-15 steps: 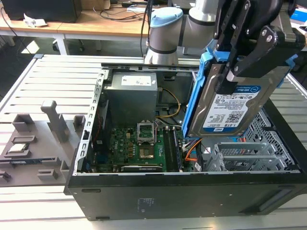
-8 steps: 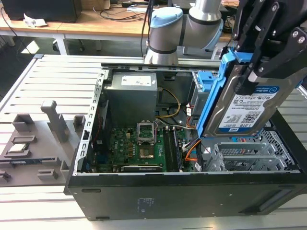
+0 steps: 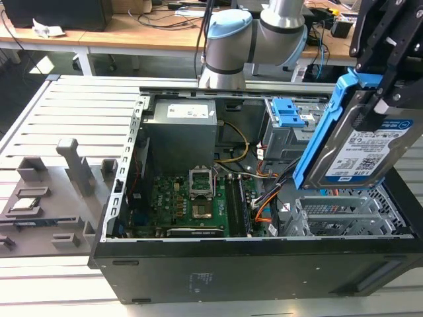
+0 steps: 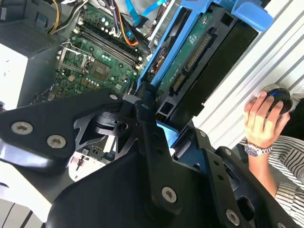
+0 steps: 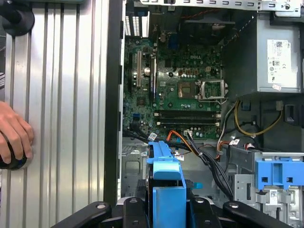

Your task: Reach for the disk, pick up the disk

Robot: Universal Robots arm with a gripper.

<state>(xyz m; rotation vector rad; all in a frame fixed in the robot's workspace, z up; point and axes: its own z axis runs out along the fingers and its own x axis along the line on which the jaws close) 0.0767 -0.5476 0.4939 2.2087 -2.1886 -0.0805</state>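
Gripper (image 3: 386, 99) at the upper right of the exterior view, clamped on the disk (image 3: 360, 148), which hangs tilted in the air above the right end of the open computer case (image 3: 218, 277), clear of the metal drive cage (image 3: 344, 214) below it. Disk label faces the camera; its blue bracket (image 3: 320, 129) runs along the edge toward the exterior view's left. In the second wrist view the black fingers (image 4: 152, 142) close on the disk (image 4: 190, 57) from both sides, circuit-board side showing. In the first wrist view the bracket's end (image 5: 166, 175) sits bottom centre between the fingers, over the case floor beside the motherboard (image 5: 183, 90). A person's hand (image 5: 14, 135) rests on a dark round object at the left edge, on the ribbed table (image 5: 66, 118).
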